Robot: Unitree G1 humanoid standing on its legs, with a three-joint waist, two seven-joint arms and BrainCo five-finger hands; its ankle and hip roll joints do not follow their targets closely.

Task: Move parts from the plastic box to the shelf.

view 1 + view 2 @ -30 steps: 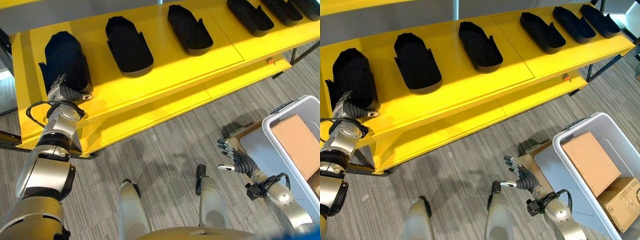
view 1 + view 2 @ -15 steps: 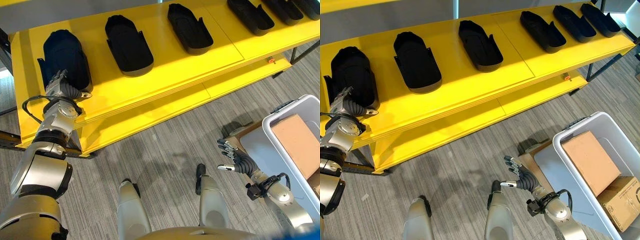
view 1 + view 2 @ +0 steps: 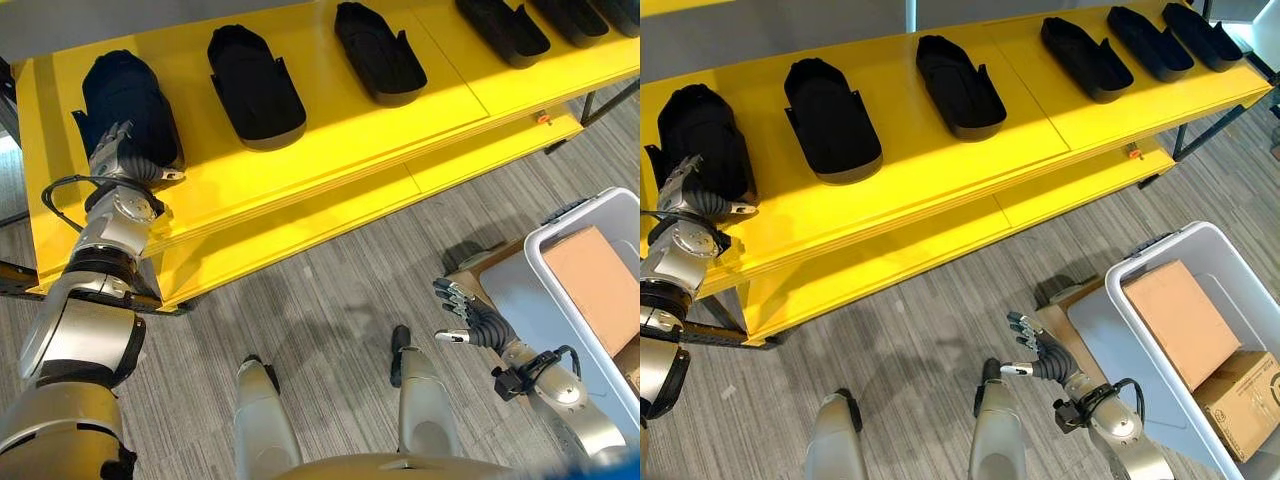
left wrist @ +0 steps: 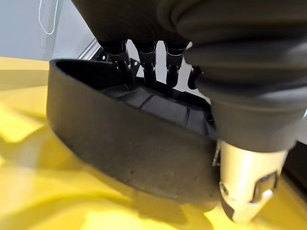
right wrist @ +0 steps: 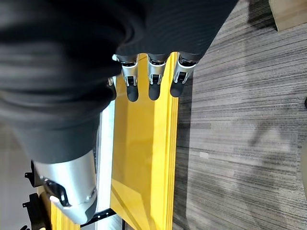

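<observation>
On the yellow shelf (image 3: 340, 140), the leftmost black shoe-shaped part (image 3: 125, 95) lies near the left end. My left hand (image 3: 118, 160) rests against its near end. In the left wrist view its straight fingers (image 4: 146, 60) lie over the part's rim (image 4: 129, 143), while the thumb (image 4: 249, 187) stands apart beside the shell. My right hand (image 3: 1040, 352) hangs open low over the floor, left of the white plastic box (image 3: 1120, 275), holding nothing. Its fingers (image 5: 151, 79) are relaxed.
Several more black parts (image 3: 255, 85) (image 3: 378, 55) (image 3: 500, 30) lie in a row along the shelf top. A lower yellow board (image 3: 300, 235) juts out below it. The plastic box holds a tan cardboard box (image 3: 1180, 320) and a second carton (image 3: 1245, 395).
My left hand has slid a little farther in along the shelf with the leftmost part. The whole view has shifted slightly. The right hand has stayed put.
</observation>
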